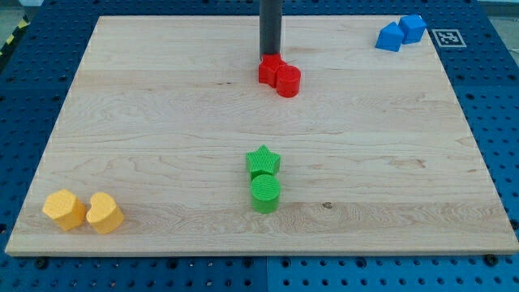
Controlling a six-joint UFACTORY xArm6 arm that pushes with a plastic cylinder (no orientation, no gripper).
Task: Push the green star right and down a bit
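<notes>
Just below the green star [263, 161], a green cylinder [265, 193] touches it.

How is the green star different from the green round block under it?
The green star has points around its edge; the green round block has a smooth round edge. The star sits nearer the view's top, the round block nearer the bottom edge of the board. They share the same green colour, look about the same size, and touch each other. My tip is far from both, up by the red blocks.
</notes>
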